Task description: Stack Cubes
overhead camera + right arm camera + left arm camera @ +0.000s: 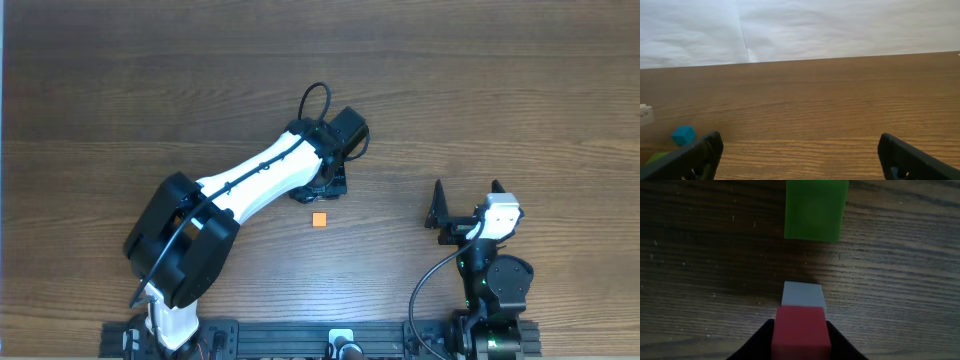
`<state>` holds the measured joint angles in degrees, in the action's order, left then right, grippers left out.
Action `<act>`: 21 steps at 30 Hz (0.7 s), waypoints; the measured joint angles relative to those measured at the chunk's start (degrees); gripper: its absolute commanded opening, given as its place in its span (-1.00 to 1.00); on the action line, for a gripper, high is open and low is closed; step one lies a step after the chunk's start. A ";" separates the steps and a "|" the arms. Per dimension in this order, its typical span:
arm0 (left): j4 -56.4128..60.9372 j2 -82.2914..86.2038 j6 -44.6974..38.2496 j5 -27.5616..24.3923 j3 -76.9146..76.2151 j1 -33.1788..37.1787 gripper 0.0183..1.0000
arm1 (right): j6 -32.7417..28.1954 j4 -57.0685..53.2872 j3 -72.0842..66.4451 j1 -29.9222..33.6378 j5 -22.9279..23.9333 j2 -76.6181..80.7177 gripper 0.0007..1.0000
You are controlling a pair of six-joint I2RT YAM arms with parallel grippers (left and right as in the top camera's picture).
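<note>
My left gripper [801, 347] is shut on a red cube [801, 332], with one finger on each side of it. Just beyond the red cube a white cube [802, 294] rests on the wood; whether the two touch I cannot tell. Farther on sits a green cube [816, 209]. From above, the left gripper [322, 188] is low over the middle of the table, and a small orange cube [319, 220] lies just in front of it. My right gripper [466, 202] stands open at the right, away from the cubes, with nothing between its fingers [702, 155]. A blue cube [684, 135] lies off to one side of it.
The table [520, 90] is brown wood grain. A white wall or sheet [840, 27] rises behind its far edge. A small white object [644, 115] sits at the frame's edge near the blue cube.
</note>
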<state>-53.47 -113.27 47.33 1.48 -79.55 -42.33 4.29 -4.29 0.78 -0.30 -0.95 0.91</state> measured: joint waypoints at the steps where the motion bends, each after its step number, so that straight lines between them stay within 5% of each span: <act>1: 0.00 0.00 -0.04 -0.02 0.00 0.00 -0.29 | 0.00 -0.02 0.00 0.00 0.00 0.00 0.98; 10: 0.00 -0.02 -0.07 0.00 0.00 0.00 -0.13 | 0.00 -0.02 0.00 0.00 -0.02 0.00 0.98; 17: 0.00 0.00 -0.66 0.02 0.00 0.00 0.87 | 0.02 -0.02 0.00 0.00 -0.02 0.00 0.99; 21: -0.22 0.00 -0.33 -0.02 0.00 -0.02 0.98 | -0.02 0.00 0.00 0.00 -0.02 0.00 0.98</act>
<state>-53.69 -113.27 47.00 1.45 -79.55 -42.35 4.27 -4.29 0.78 -0.30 -0.97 0.91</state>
